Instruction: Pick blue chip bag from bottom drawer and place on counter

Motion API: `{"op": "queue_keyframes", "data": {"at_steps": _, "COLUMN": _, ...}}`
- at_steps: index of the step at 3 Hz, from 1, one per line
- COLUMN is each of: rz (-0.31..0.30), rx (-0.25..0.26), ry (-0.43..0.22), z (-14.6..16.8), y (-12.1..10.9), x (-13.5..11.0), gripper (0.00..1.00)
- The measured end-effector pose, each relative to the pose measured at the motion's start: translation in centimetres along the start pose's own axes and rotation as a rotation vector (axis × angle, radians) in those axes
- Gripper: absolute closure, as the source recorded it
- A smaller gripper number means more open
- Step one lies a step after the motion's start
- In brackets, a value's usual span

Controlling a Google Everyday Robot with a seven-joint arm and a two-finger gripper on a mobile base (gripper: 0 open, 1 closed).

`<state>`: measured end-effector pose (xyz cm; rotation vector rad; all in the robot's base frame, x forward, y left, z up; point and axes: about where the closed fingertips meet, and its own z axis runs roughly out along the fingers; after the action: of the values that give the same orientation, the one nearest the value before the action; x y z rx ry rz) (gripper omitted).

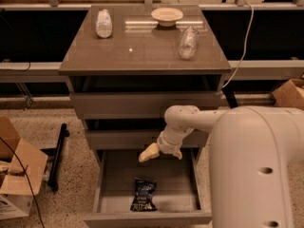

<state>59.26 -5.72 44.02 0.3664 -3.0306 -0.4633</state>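
Observation:
The blue chip bag (144, 194) lies flat near the front of the open bottom drawer (147, 218), a little left of its middle. My gripper (159, 152) hangs over the back of the drawer, above and slightly right of the bag, not touching it. One pale finger (148, 153) points left and down. The white arm reaches in from the lower right. The counter (142, 51) is the glossy top slab of the cabinet.
On the counter stand a clear bottle (103, 23) at back left, a pale bowl (166, 15) at the back and a lying clear bottle (188, 42) at right. Cardboard boxes (16, 175) and a black bar (58, 156) lie on the floor at left. A white cable (244, 42) hangs at right.

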Motion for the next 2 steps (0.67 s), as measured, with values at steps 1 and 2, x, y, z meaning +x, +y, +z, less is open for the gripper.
{"op": "queue_keyframes", "data": {"at_steps": 1, "rz": 0.024, "rx": -0.004, "ry": 0.027, "z": 1.6, "y": -0.3, "x": 0.7, "gripper": 0.0}}
{"op": "queue_keyframes", "data": {"at_steps": 2, "rz": -0.009, "rx": -0.032, "ry": 0.042, "z": 2.6, "y": 1.2, "x": -0.1, "gripper": 0.0}}
